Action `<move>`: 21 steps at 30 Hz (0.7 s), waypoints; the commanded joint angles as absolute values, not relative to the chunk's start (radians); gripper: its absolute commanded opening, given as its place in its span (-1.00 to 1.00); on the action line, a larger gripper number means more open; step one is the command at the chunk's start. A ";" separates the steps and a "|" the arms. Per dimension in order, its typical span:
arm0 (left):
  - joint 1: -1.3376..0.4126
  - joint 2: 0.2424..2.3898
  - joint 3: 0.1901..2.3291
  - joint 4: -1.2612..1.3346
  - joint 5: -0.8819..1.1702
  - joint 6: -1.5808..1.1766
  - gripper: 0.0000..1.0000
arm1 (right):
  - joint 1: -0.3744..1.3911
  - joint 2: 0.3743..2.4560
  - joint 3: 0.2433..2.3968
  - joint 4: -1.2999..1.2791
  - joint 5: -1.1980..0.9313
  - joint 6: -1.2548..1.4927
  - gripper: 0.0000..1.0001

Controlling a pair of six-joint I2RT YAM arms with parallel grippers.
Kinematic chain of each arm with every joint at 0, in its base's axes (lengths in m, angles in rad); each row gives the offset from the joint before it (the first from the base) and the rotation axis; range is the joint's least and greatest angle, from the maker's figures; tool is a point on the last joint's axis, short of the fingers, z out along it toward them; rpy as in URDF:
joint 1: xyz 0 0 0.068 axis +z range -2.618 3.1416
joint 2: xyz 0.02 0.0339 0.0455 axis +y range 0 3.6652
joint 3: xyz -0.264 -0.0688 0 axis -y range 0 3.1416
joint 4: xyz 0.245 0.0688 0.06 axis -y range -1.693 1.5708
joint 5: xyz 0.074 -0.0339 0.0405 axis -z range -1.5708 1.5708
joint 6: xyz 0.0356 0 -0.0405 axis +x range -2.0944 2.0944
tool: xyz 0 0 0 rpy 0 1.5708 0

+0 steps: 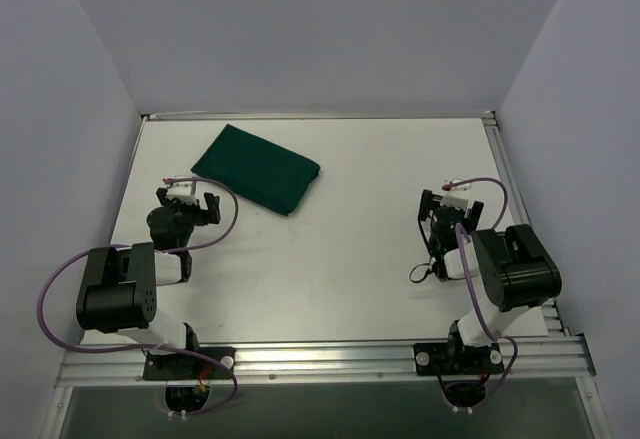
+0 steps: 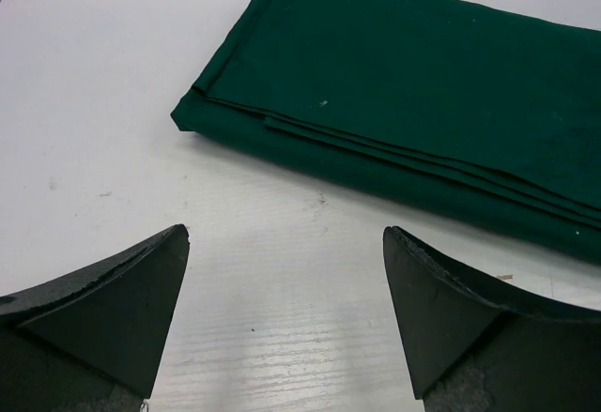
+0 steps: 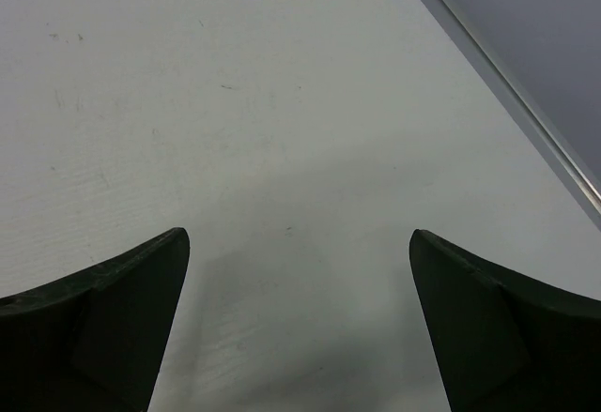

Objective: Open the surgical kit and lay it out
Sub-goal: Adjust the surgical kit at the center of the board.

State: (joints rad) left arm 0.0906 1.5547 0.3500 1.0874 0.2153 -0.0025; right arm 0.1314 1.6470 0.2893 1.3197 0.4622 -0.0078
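The surgical kit (image 1: 257, 168) is a folded dark green cloth bundle lying flat at the back left of the white table. Its tray and instruments are hidden inside the wrap. In the left wrist view the bundle (image 2: 423, 102) fills the upper right, its layered folded edges facing my fingers. My left gripper (image 1: 187, 202) is open and empty, a short way in front of and left of the bundle; it also shows in the left wrist view (image 2: 286, 234). My right gripper (image 1: 449, 202) is open and empty over bare table at the right, also in the right wrist view (image 3: 299, 236).
The white table (image 1: 330, 259) is walled by grey panels at the back and both sides. A metal rail (image 3: 507, 74) runs along the right table edge near my right gripper. Purple cables loop from both arms.
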 commanded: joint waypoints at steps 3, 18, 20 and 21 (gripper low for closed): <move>0.084 1.543 0.367 1.120 0.278 0.035 0.87 | 0.204 1.450 0.267 1.438 0.442 -0.113 1.00; 0.207 1.477 1.064 -0.174 0.534 0.038 0.44 | 0.420 1.537 1.035 0.427 -0.078 0.457 0.32; 0.207 1.494 1.104 -0.228 0.526 0.043 0.46 | 0.446 1.672 1.163 0.400 -0.107 0.460 0.33; 0.207 1.502 1.118 -0.282 0.528 0.049 0.47 | 0.471 1.719 1.211 0.390 -0.135 0.463 0.33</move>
